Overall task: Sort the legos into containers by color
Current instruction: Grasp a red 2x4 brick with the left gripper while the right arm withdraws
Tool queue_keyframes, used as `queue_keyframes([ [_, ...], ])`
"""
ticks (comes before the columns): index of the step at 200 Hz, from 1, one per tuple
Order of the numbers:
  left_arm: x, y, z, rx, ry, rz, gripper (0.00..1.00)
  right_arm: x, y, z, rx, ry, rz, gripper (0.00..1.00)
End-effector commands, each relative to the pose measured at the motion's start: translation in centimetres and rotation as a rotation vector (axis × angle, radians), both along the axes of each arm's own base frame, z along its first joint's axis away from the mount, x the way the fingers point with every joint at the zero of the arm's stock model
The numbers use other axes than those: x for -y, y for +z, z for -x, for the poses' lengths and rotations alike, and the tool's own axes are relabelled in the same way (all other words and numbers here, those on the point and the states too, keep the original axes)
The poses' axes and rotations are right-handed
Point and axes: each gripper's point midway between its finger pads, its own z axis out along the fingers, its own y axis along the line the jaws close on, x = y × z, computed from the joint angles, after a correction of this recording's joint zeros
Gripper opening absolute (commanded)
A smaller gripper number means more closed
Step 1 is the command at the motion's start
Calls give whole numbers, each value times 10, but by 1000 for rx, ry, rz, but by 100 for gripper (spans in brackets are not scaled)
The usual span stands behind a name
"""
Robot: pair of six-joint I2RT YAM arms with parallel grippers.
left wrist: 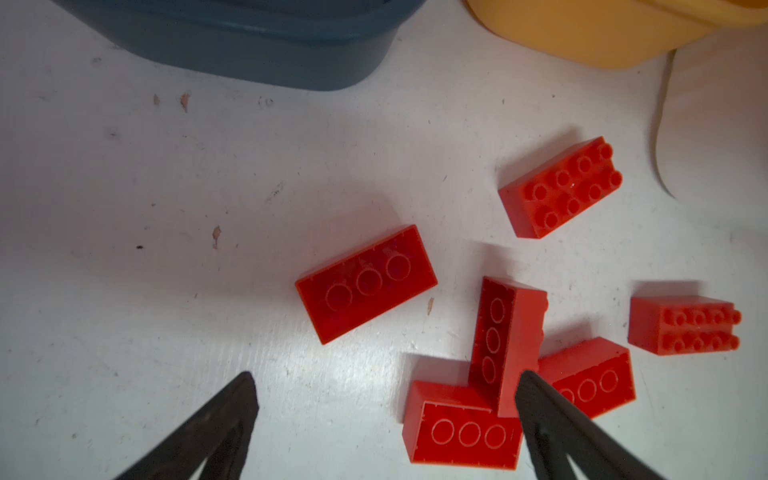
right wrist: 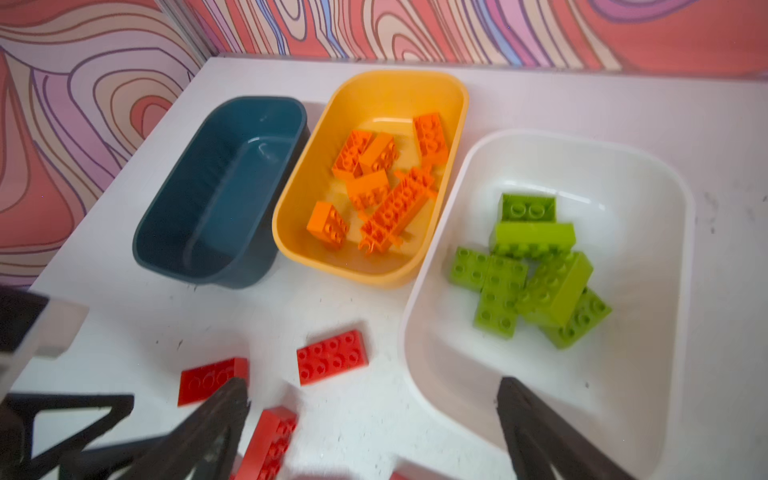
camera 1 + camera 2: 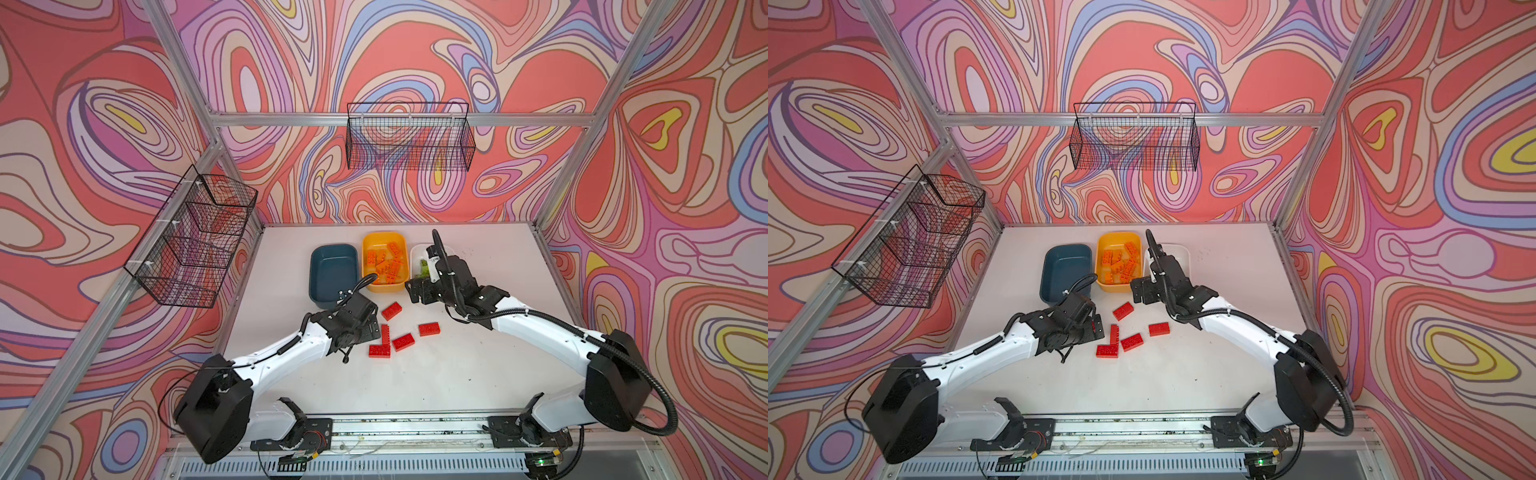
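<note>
Hovered left pincer point(image 1: 386, 382), spread, over red bricks point(image 1: 365, 284) loose on the worktop point(image 1: 166, 208), presumably bound for the empty teal tray point(image 2: 216, 195); held right pincer point(image 2: 372, 382) spread by the white tray point(image 2: 449, 365) of lime bricks point(image 2: 536, 274).

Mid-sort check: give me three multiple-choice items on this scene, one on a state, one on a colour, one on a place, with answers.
1. The dark teal plastic tray is: A) empty B) overturned C) stacked on another tray
2. The studded plastic bricks in the white plastic tray are: A) orange B) lime green C) red
3. The red studded plastic bricks lie: A) in the yellow tray B) on the white tabletop C) in a black wire basket
Answers: 1 A, its floor shows bare. 2 B, every one there is lime green. 3 B, all rest on the tabletop.
</note>
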Motion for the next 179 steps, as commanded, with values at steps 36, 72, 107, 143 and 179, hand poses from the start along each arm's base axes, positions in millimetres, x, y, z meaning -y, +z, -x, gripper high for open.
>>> queue_keyframes([
  [36,-11,-5,-12,-50,93,-114,100,24,3,41,5,-14,-101,98],
  [72,-16,-14,-12,-82,139,-154,99,30,7,54,16,1,-136,98],
  [107,-16,-25,-13,-114,163,-177,98,36,9,59,32,6,-129,98],
  [143,-16,-37,-14,-140,180,-182,97,38,14,64,45,16,-132,98],
  [179,-17,-48,-15,-164,193,-154,93,39,14,64,44,14,-130,98],
])
